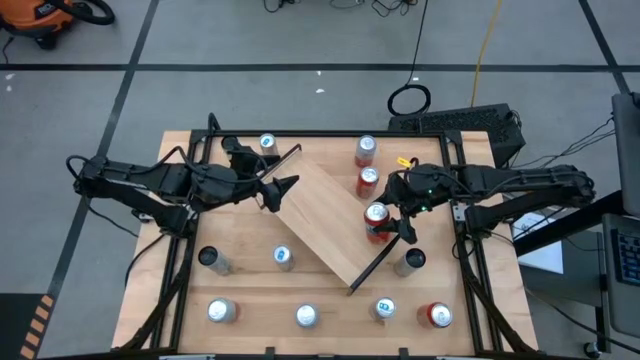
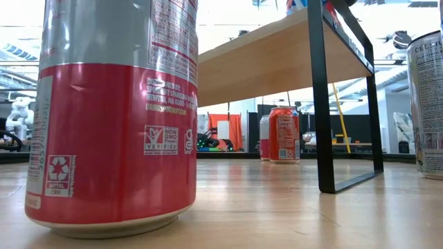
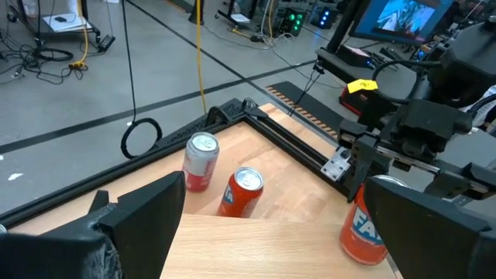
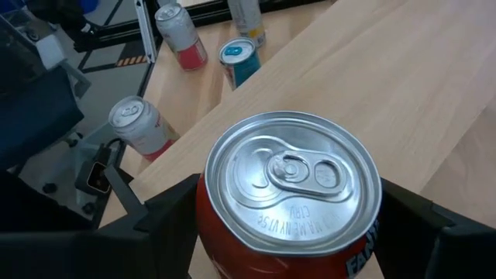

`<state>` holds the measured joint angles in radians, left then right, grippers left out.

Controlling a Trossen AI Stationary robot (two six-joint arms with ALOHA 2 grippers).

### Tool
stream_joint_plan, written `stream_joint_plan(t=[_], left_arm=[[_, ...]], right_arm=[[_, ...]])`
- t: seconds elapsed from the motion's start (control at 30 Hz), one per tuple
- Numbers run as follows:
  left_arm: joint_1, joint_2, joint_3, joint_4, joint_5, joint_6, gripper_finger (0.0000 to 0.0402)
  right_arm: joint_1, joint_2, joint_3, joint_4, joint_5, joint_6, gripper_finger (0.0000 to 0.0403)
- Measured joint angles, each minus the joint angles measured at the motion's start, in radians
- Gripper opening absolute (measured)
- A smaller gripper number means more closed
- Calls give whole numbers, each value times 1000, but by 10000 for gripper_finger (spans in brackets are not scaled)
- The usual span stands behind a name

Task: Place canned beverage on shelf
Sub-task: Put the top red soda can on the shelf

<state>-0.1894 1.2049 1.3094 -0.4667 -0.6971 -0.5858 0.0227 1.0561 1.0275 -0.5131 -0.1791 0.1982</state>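
Observation:
The shelf (image 1: 325, 215), a light-wood board with a black rail at each short end, stands aslant in the table's middle; the low view (image 2: 277, 55) shows it raised on a rail (image 2: 325, 104). My right gripper (image 1: 388, 225) is shut on an orange can (image 1: 377, 220) at the shelf's right long edge. My left gripper (image 1: 277, 187) is open at the shelf's left end, its fingers (image 3: 147, 217) wide apart over the board (image 3: 263, 248); I cannot tell whether they touch it. My right gripper pinches the orange can's side wall (image 4: 209, 232) just below its top rim, one finger (image 4: 167, 221) on each side. The fingers come slanting down from the table's right side. The can is upright over the shelf board; in the left wrist view its base (image 3: 363, 256) seems to rest on the board.
Two red cans (image 1: 365, 150) (image 1: 368, 182) stand on the table beyond the shelf, and one (image 1: 267, 143) at the near right. Several more cans stand along the near side (image 1: 208, 258) (image 1: 306, 316) (image 1: 435, 316). One red-and-silver can (image 2: 111, 117) fills the low view.

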Motion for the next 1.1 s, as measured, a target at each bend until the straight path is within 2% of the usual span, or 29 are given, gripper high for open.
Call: stream_joint_plan(t=[0.6,0.9,1.1], left_arm=[[0,0,0,1,0,-3,397],[0,0,0,1,0,-2,397],[0,0,0,1,0,-2,397]], right_arm=[[0,-1,0,-10,-2,0,280],[0,-10,-1,-16,-4,3,318],[0,-10,-2,-16,-35,29,326]])
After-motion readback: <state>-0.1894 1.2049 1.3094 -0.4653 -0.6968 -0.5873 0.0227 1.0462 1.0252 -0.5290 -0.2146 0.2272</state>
